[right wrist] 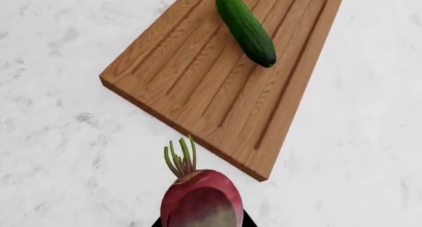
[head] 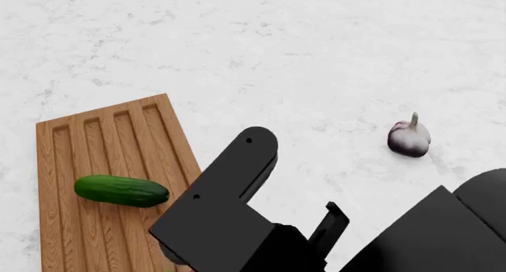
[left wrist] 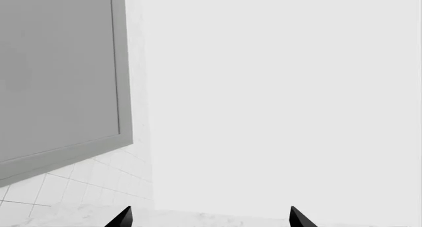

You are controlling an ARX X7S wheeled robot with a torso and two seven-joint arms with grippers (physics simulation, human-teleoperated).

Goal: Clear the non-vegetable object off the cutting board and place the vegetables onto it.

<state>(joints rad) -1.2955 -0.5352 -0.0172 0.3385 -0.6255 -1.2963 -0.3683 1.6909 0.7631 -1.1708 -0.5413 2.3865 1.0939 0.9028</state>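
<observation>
The brown grooved cutting board [head: 118, 136] lies at the left of the head view, with the dark green cucumber [head: 121, 190] lying on it. The greyish purple garlic-like bulb [head: 409, 138] rests on the white counter to the right, off the board. In the right wrist view, my right gripper [right wrist: 201, 223] is shut on the pink-red radish [right wrist: 201, 200]. It holds the radish over the counter just short of the board's [right wrist: 197, 78] near edge, and the cucumber [right wrist: 245, 27] lies beyond. My left gripper [left wrist: 209, 218] is open with nothing in it and faces a wall.
My right arm [head: 229, 189] covers the lower middle of the head view and hides the board's near right corner. The left wrist view holds a grey cabinet panel [left wrist: 59, 68], white tiles [left wrist: 79, 182] and a plain white wall. Marble counter surrounds the board.
</observation>
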